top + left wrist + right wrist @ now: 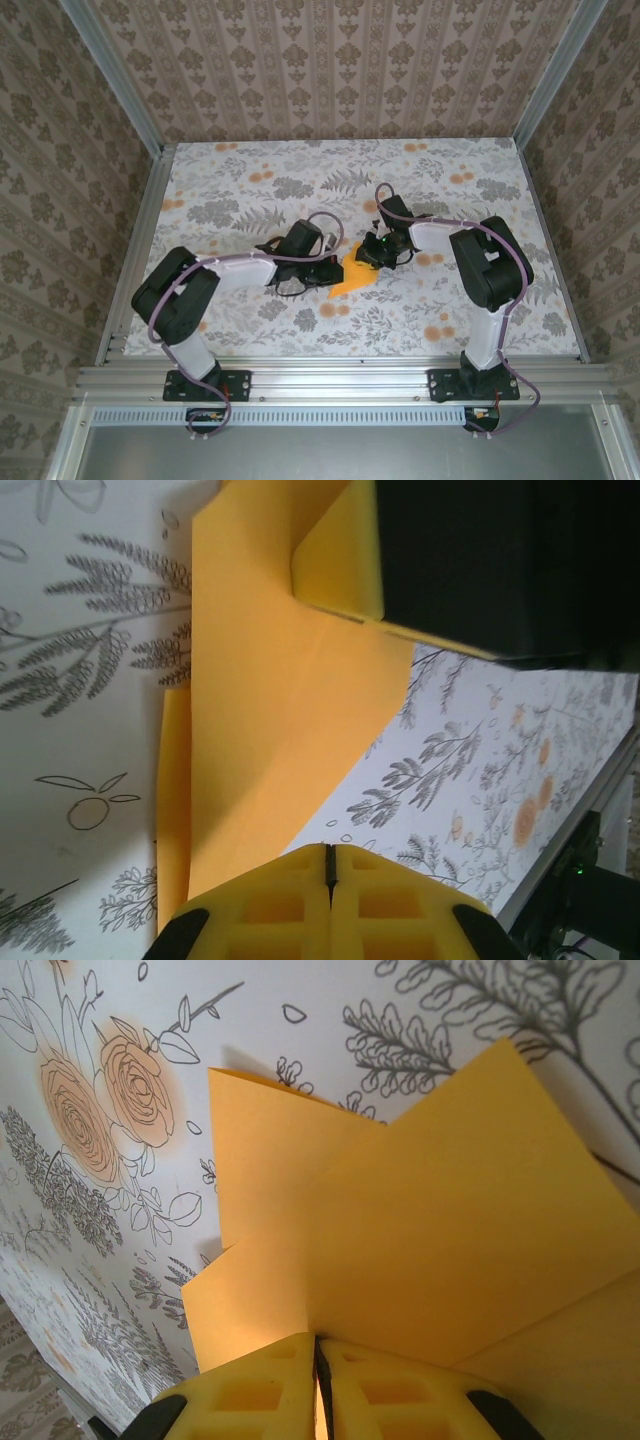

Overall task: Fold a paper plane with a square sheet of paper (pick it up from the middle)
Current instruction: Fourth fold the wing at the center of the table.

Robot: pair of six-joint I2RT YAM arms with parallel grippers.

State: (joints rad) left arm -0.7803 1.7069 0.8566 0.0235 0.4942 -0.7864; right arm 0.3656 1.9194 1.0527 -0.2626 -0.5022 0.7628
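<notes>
Mid-table: bright-orange creased sheet of thin paper lies between the two arms, slightly right of centre, on the white leaf-and-flower printed table cover.

Left gripper comes in from the left. Its yellow fingertips are pressed together on the sheet's left edge, with no gap between them.

Right gripper comes in from the far right. Its jaws are all but closed, nipping the sheet's far-right edge; only a thin orange sliver shows between the pads.

Sheet shows overlapping folded layers with a raised flap. The grippers sit close together, and the right one's yellow finger and black body cover the sheet's far end in the left wrist view.

Around: small printed orange blossoms just near of the sheet, two printed roses beside it, an aluminium rail along the near edge, and patterned wallpaper walls on three sides.
</notes>
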